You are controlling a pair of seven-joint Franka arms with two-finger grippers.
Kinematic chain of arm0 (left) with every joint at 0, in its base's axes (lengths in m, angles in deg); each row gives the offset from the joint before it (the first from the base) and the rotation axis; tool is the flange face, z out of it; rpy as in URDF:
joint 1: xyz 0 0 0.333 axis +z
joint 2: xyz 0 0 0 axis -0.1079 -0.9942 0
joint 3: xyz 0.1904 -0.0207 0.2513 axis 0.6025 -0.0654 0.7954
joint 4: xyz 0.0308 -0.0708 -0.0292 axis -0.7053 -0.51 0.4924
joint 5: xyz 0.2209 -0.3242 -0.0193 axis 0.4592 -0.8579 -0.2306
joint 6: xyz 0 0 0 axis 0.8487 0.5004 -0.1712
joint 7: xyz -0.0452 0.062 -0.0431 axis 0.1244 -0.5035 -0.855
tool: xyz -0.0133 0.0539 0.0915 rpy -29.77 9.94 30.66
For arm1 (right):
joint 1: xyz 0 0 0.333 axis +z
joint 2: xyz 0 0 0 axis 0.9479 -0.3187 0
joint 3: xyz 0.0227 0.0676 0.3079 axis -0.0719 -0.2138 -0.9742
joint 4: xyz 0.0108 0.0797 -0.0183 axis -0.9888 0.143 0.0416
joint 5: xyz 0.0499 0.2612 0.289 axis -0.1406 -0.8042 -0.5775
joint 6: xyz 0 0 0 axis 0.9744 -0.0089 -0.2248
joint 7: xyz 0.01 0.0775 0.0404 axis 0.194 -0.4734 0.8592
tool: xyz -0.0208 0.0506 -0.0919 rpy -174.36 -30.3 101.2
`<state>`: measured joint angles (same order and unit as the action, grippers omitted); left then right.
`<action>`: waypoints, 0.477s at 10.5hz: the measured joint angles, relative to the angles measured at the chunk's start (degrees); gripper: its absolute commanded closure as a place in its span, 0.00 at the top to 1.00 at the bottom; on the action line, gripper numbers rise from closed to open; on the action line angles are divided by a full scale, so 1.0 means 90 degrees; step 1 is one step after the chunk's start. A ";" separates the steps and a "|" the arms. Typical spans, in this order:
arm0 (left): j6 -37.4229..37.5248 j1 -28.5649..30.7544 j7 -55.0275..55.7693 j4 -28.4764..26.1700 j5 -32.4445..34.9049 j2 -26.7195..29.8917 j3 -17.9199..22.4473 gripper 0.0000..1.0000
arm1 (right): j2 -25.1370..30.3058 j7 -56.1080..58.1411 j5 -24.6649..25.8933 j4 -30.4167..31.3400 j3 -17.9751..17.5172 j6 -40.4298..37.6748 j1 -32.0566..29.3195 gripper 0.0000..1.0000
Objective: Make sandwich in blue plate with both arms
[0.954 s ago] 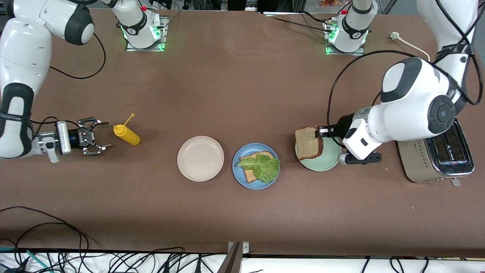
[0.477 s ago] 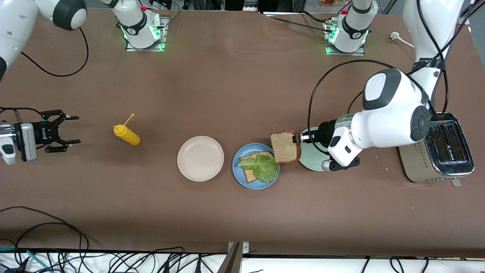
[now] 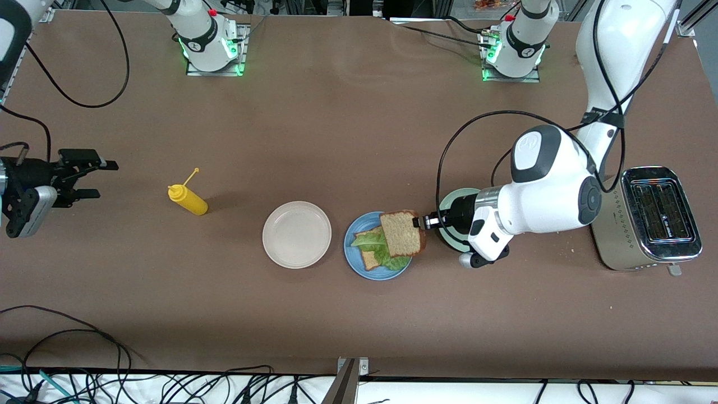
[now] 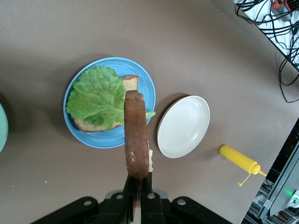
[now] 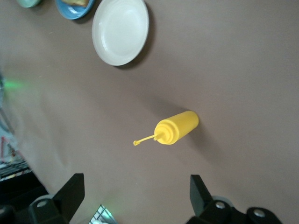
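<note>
Two grippers are seen. The left gripper point(image 3: 419, 222) is clamped on a slice of bread point(image 3: 401, 233) at its crust edge, and the slice is held in the air over the blue plate point(image 3: 355, 257), just below the middle of the front view. In the left wrist view the slice point(image 4: 137, 135) is seen edge-on, pinched between the fingers point(image 4: 146, 188) at the bottom centre of the frame, with the plate point(image 4: 103, 139) under it. On the plate a second slice of bread point(image 3: 368, 259) is laid flat, and a green lettuce leaf point(image 3: 370, 241) is spread on it. A pale green plate point(image 3: 451, 200) is partly covered by the left arm's wrist. A beige-white plate point(image 3: 297, 234) is set just beside the blue plate, toward the right arm's end of the table. The right gripper point(image 3: 90, 179) is held with its fingers wide apart and empty at the left edge of the front view, above the table, well apart from a yellow squeeze bottle point(image 3: 189, 200). A toaster point(image 3: 650, 221) is seen at the right edge.
</note>
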<state>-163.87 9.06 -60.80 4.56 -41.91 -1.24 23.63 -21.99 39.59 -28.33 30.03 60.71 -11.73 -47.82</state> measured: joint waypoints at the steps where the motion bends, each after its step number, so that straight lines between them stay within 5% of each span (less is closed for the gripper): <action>1: -0.0070 -0.0054 0.0000 0.0004 -0.0001 -0.0062 0.0001 0.00 | -0.0026 -0.0294 0.0152 0.0014 0.0417 0.0205 0.0486 1.00; 3: -0.0375 -0.0282 0.0068 0.0004 -0.0001 -0.0146 0.0021 0.00 | -0.0049 -0.0641 0.0328 0.0018 0.1236 0.0389 0.1483 1.00; 5: -0.0784 -0.0707 0.0306 0.0004 -0.0002 -0.0260 0.0265 0.00 | -0.0050 -0.0762 0.0341 0.0020 0.1454 0.0422 0.1780 1.00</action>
<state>-170.93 2.70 -58.05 4.59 -41.93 -3.58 26.02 -22.44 32.73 -25.26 30.21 73.80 -7.93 -31.80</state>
